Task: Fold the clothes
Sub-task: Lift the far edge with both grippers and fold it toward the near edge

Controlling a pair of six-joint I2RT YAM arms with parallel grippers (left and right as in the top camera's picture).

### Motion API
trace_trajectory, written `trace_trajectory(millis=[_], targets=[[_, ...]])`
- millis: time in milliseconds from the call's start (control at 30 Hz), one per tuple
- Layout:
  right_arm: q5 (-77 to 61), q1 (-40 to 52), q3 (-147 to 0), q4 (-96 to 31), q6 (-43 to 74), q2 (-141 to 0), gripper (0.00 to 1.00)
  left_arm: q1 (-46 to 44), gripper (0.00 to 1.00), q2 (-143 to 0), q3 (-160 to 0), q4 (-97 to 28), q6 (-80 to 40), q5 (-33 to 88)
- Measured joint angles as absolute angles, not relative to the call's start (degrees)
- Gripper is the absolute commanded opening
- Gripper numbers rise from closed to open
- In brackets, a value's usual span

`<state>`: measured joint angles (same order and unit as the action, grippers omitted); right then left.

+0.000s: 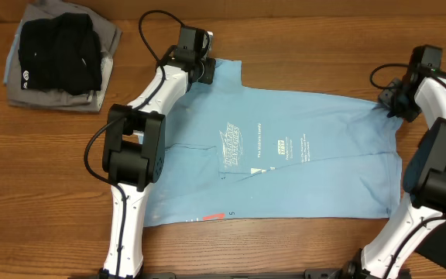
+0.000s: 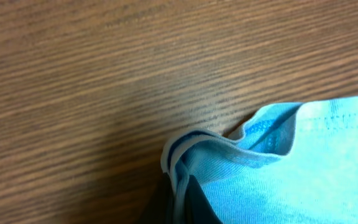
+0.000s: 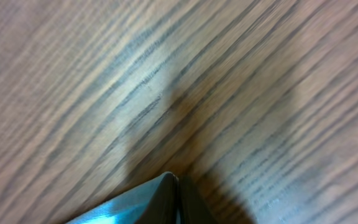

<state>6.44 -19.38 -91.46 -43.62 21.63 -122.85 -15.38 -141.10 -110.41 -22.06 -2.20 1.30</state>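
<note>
Bunched shirt cloth sits pinched in my left hand, which is clamped on one corner. My right hand is clamped on the opposite corner. Between my hands the shirt lies spread flat on the desk, white logos up. Left of my left hand, well apart, sits a folded dark pile.

No wording can be read in any view. The light blue T-shirt bears a slanted white logo at its middle, with smaller white text blocks beside it, all too small to make out. A red mark shows at its near hem. The black folded garment carries a small white round emblem.
</note>
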Motion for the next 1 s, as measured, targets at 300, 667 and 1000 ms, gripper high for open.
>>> trace_trajectory(millis=[300, 667, 1000], targets=[[5.7, -19.4, -91.5, -47.0, 25.4, -115.5, 0.04, -15.4, 0.04, -135.9, -110.2, -28.9, -2.6, 1.3], [0.1, -19.4, -91.7, -60.6, 30.7, -102.6, 0.04, -15.4, 0.04, -117.5, -110.3, -45.7, -2.6, 1.9], [-1.3, -19.4, -91.7, -73.1, 33.5, -101.0, 0.04, -15.4, 0.04, -114.3, -110.2, -65.4, -3.0, 3.9]])
